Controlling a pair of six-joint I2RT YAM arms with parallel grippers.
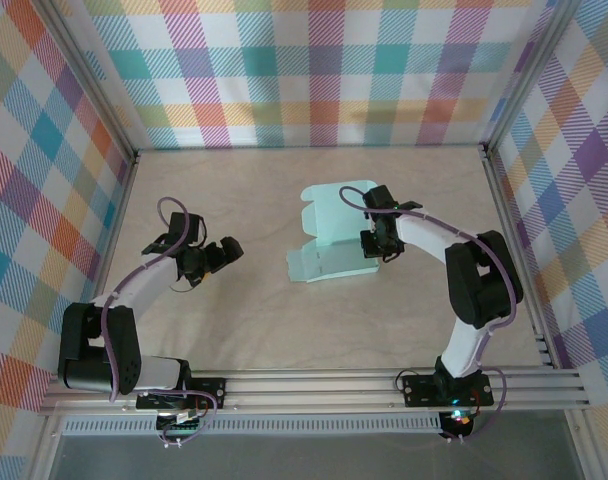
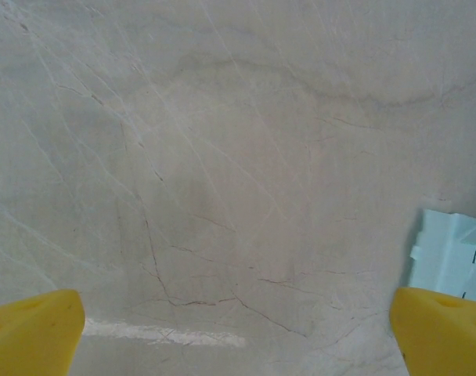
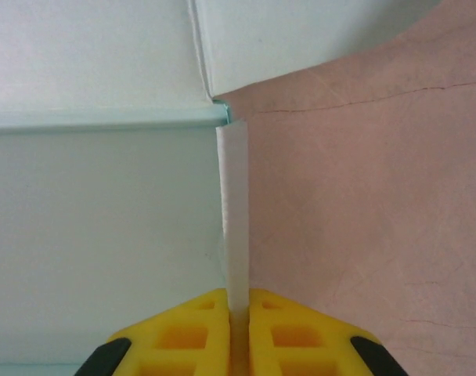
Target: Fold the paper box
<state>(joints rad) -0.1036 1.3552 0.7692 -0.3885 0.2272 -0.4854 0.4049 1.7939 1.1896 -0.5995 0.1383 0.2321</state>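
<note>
My right hand (image 3: pixel 238 304) pinching a flap (image 3: pixel 234 211) of the pale mint-green card paper box (image 1: pixel 329 232), my left hand (image 1: pixel 216 256) open above beige tabletop (image 2: pixel 222 157)

Place: robotics lab test cell.
Enclosure: plaid cloth walls (image 1: pixel 324 70) on three sides, on aluminium frame posts (image 1: pixel 94 90).
Work surface: beige marble-patterned bench (image 1: pixel 244 320).
Fixtures: left arm (image 1: pixel 134 285), right arm (image 1: pixel 434 235), bolted to a slotted aluminium rail (image 1: pixel 314 385).
</note>
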